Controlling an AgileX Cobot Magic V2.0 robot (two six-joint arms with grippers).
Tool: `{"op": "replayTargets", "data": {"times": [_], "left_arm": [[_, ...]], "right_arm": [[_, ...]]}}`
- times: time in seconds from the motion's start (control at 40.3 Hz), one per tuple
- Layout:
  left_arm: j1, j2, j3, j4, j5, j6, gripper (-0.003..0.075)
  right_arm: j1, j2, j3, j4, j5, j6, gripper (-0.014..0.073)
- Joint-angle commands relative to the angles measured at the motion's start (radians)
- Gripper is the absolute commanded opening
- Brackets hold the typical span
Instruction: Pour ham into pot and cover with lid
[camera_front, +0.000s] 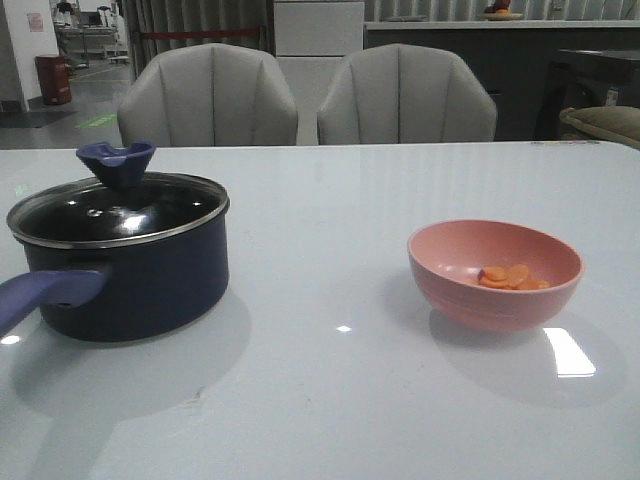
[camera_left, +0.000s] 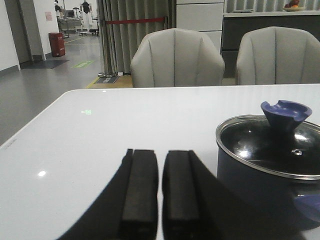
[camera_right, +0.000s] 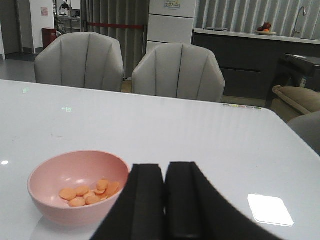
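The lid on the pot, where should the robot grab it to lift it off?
By the blue knob on top of the lid, coming straight down from above. It sticks up and flares wider at the top, so closed fingers can catch under it. The glass is flat and slippery, with its rim sitting on the pot.

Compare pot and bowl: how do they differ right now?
The pot is dark navy with a long handle; the bowl is pink with none. The pot is covered by a glass lid; the bowl is open, holding ham. The pot looks wider. Both sit upright on the table.
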Motion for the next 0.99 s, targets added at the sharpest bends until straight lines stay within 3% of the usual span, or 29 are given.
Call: {"op": "replayTargets", "data": {"times": [0.0, 0.793, 0.967], "left_arm": [[-0.001, -0.018, 0.022, -0.001, -0.079, -0.009, 0.013], [-0.001, -0.018, 0.022, -0.001, -0.096, -0.009, 0.013], [-0.001, -0.018, 0.022, -0.001, -0.209, -0.009, 0.013]], "right_arm": [[-0.006, -0.02, -0.005, -0.01, -0.09, -0.005, 0.0138], [-0.006, -0.02, -0.005, -0.01, -0.09, -0.005, 0.0138], [-0.006, -0.02, -0.005, -0.01, -0.09, -0.005, 0.0138]]}}
